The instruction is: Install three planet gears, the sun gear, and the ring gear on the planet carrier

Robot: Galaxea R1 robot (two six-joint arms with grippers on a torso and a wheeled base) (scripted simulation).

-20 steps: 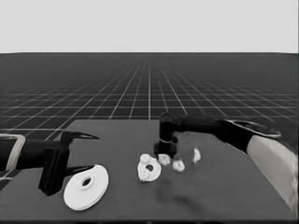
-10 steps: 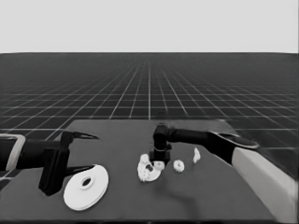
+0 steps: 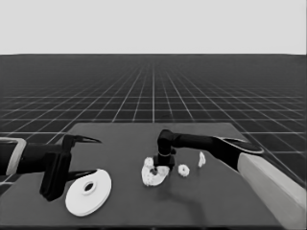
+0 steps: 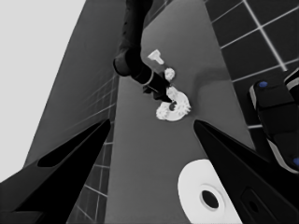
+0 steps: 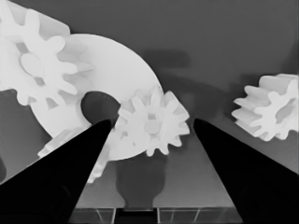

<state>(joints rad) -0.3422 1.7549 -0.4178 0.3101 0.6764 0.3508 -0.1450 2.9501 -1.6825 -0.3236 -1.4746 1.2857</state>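
My right gripper point(image 3: 160, 168) hangs over the smaller round part point(image 3: 152, 178), fingers open. In the right wrist view a small gear point(image 5: 152, 125) sits between the two fingers on the edge of that part point(image 5: 112, 74), beside its centre hole. A second gear point(image 5: 37, 63) lies on the part farther off. A third gear point(image 5: 65, 140) is partly hidden behind one finger. One loose gear point(image 3: 183, 169) lies on the table just right of the part. The larger round part point(image 3: 88, 191) lies flat at the left. My left gripper point(image 3: 79, 155) waits open above it.
A thin white piece point(image 3: 201, 159) lies right of the loose gear. The right arm's pale forearm point(image 3: 268, 187) fills the lower right corner. Dark machinery with blue lights point(image 4: 275, 107) shows past the table's edge in the left wrist view.
The right gripper moved left from beside the loose gears to over the smaller round part. Of two gears on the table right of it, only one remains. The left arm stayed still.
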